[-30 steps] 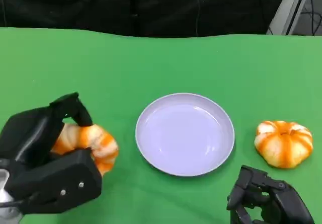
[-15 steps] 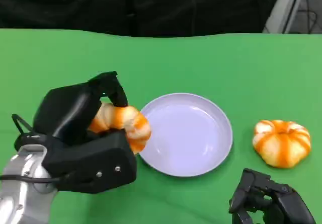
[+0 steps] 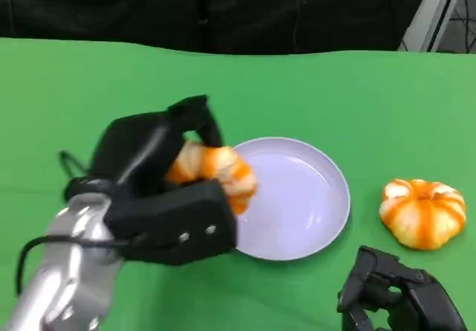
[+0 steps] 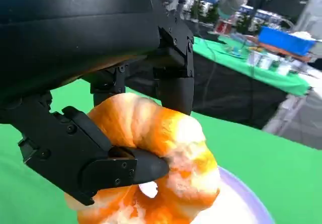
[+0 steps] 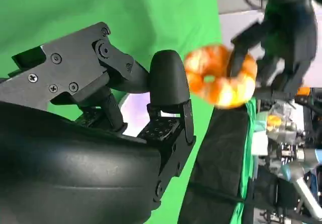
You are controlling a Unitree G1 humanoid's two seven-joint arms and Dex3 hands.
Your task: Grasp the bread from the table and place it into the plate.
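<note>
Head view: left hand (image 3: 160,190) raised above the green table (image 3: 312,93), grasping a ring-shaped orange-and-white bread (image 3: 216,171). Bread sits between the black fingers, held off the cloth, over the near-left rim of the pale lavender plate (image 3: 305,197). Silver forearm (image 3: 67,271) runs down to the lower left corner.

Left wrist view: bread (image 4: 161,168) clamped close to the lens; one finger (image 4: 121,168) reaches across the ring's hole, another presses on its far side. Plate rim (image 4: 251,199) shows just under the bread.

Second bread (image 3: 422,212), round and pumpkin-shaped with orange stripes, lies on the table to the right of the plate, apart from it.

Right hand (image 3: 394,294) low at the near right edge of the table, near the second bread but not touching it. Right wrist view: fingers (image 5: 166,83) curled in somewhat, nothing between them; whether fully clenched, cannot tell. Same view catches the left hand (image 5: 282,38) in the distance with the ring bread (image 5: 219,75) in its grip.

Black curtain (image 3: 223,7) behind the table.
</note>
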